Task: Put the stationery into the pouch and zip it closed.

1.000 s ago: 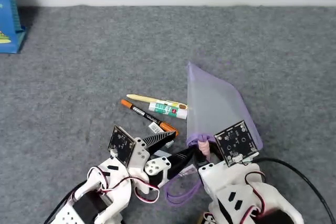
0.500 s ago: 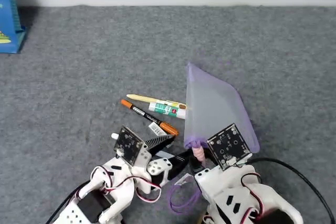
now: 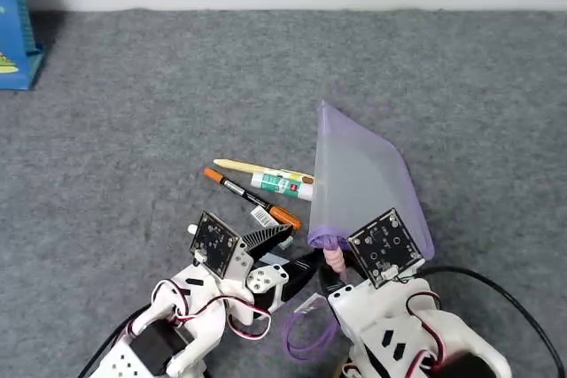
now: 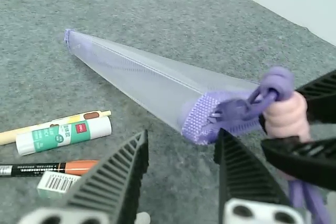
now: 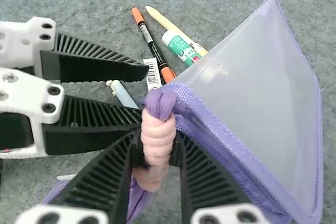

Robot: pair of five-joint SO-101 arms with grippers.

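A translucent purple pouch (image 3: 363, 179) lies on the grey mat, its near corner lifted. My right gripper (image 5: 156, 142) is shut on the pink zipper pull (image 5: 156, 135) at that corner, also seen as the pink pull (image 4: 286, 115). The left gripper (image 4: 184, 135) is open, its fingers just short of the pouch's purple end (image 4: 202, 121) without touching it; from above, the left gripper (image 3: 306, 247) sits just left of the pull. Left of the pouch lie a wooden stick (image 3: 252, 166), a glue stick (image 3: 283, 185), an orange marker (image 3: 251, 196) and a barcoded eraser (image 3: 261, 216).
A purple cord loop (image 3: 308, 335) trails from the pull between the two arms. A small pale blue item (image 5: 122, 94) lies under the left gripper's fingers. A blue box (image 3: 13, 33) stands at the far left by the white wall. The mat is bare beyond the pouch.
The right gripper has drawn the pouch's near corner slightly left and toward the arms. The left arm shifted a little right, and the cord loop bunched up.
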